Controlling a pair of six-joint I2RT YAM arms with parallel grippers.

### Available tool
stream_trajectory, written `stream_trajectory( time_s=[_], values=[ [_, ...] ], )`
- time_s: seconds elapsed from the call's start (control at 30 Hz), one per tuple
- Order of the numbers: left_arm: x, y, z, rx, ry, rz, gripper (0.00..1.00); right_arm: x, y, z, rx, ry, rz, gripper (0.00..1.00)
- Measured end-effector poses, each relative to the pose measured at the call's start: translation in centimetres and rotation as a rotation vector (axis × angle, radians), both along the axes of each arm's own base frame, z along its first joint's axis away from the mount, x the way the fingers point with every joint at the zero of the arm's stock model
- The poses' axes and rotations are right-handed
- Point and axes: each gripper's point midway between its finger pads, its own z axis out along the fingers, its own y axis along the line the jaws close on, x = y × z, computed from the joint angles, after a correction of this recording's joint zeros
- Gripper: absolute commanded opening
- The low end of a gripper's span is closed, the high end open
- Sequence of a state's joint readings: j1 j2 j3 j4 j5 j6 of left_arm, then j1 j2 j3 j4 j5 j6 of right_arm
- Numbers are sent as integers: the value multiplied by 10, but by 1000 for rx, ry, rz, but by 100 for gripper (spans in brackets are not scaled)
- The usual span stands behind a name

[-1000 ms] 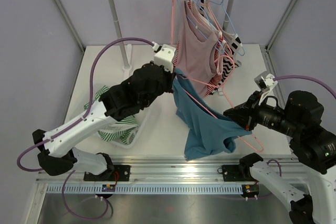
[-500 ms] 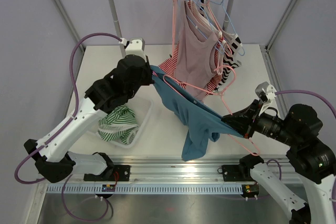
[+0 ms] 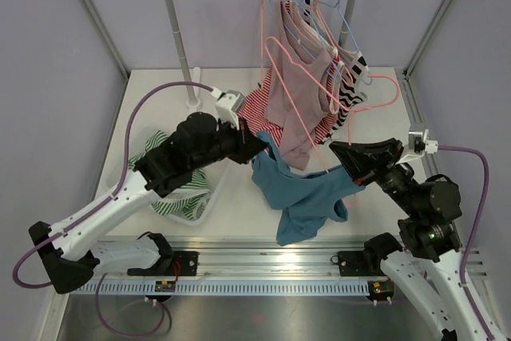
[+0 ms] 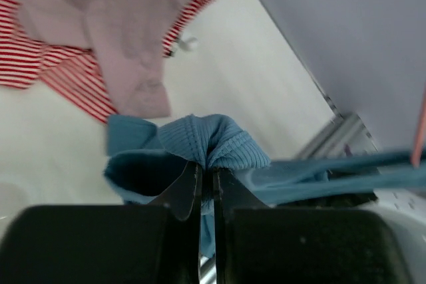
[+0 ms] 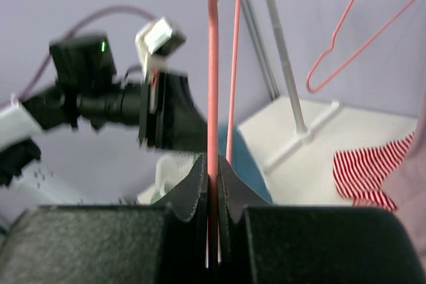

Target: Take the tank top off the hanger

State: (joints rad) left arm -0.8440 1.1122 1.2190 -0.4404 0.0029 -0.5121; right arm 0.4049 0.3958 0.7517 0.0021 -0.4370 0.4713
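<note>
The blue tank top [image 3: 299, 193] sags between my two grippers above the table. My left gripper [image 3: 259, 144] is shut on a bunched edge of it; the left wrist view shows the ribbed blue fabric [image 4: 213, 141] pinched between the jaws [image 4: 208, 167]. My right gripper [image 3: 335, 149] is shut on the pink wire hanger [image 3: 396, 88], which is tilted up with its hook to the upper right. The right wrist view shows the hanger wire [image 5: 213, 64] clamped in the jaws [image 5: 213, 164]. I cannot tell whether a strap still hangs on the hanger.
A clothes rack [image 3: 177, 29] stands at the back with pink, red-striped and black-striped tops [image 3: 299, 93] on several hangers, close behind both grippers. A white basket [image 3: 209, 197] with a green-striped garment sits left of centre under the left arm.
My right gripper has swung up and tipped the hanger upward. My left gripper has moved down and right, towards it. The tank top has gone from stretched to slack.
</note>
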Motion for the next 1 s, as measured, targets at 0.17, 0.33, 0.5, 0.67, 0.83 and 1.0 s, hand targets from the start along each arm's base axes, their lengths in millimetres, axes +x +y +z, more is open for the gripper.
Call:
stream_trajectory(
  time_s=[0.17,0.33,0.5,0.67,0.83,1.0],
  values=[
    [-49,-36,-24,-1,-21,-261,0,27,-6,22,230,-96,-58,0],
    [-66,-40,-78,94,43,-328,0,42,-10,25,318,-172,-95,0],
    [-50,-23,-123,240,97,-213,0,44,-17,32,283,-254,-160,0],
    [-43,-3,-180,394,176,-122,0,45,-38,44,272,-326,-296,0],
    [-52,23,-233,517,258,-51,0,53,-60,50,290,-345,-430,0],
    [-55,29,-238,504,261,-4,0,66,-79,43,314,-312,-554,0]
  ],
)
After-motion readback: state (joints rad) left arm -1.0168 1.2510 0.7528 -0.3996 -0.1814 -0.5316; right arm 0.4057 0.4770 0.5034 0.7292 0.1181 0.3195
